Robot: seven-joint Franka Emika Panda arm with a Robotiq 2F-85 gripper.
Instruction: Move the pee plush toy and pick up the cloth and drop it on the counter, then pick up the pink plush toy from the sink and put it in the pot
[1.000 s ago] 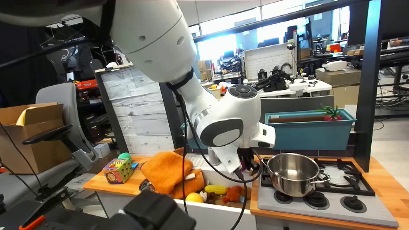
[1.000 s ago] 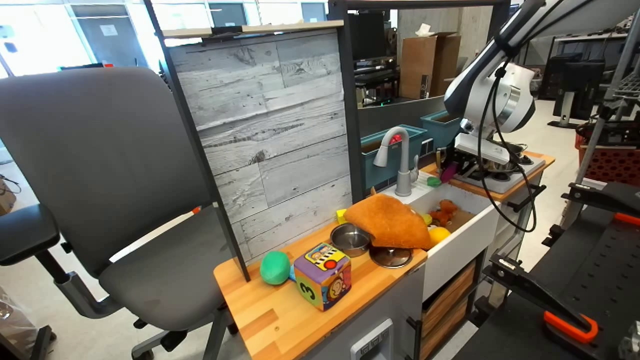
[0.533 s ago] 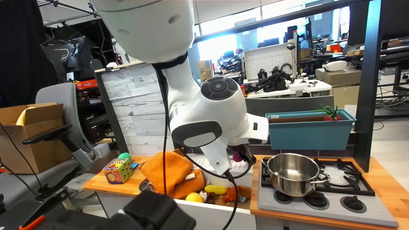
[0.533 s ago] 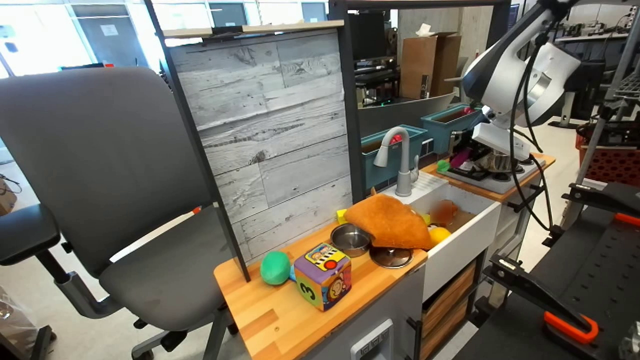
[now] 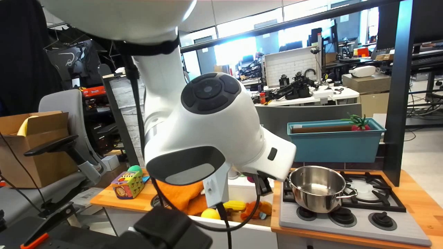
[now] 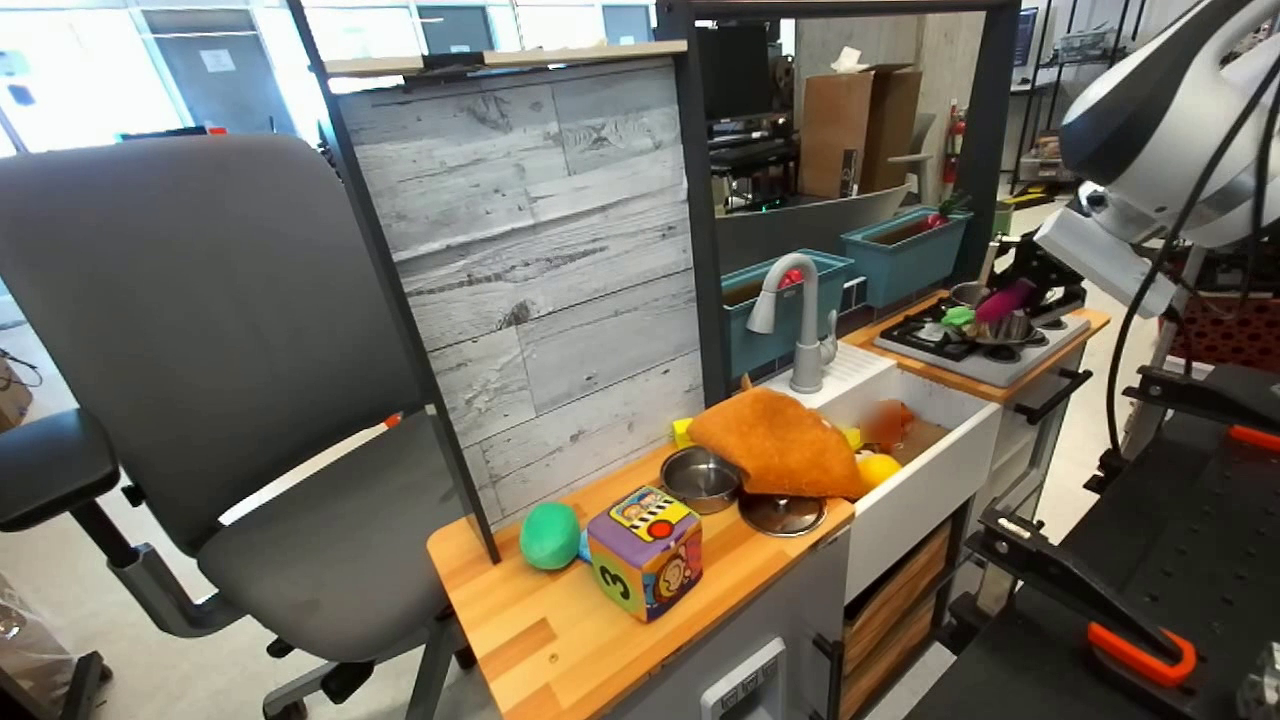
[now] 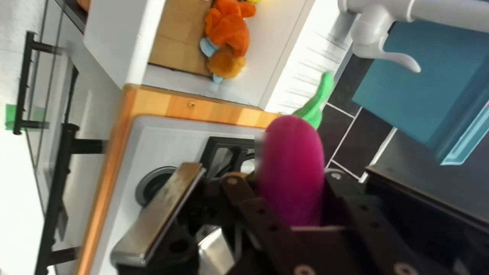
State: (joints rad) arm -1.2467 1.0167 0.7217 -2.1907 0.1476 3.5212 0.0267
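I have the pink toy clasped in my gripper near the pot on the stove: it's long, rounded, deep magenta, a curved green stem at one end.

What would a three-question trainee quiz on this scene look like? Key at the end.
1. What is the gripper holding?
2. True or false: the pot lies on its side.
3. Fill in: the green plush toy rests on the ____, beside the patterned cube.

Key:
1. The pink plush toy.
2. False; it stands upright on the stove.
3. The counter.
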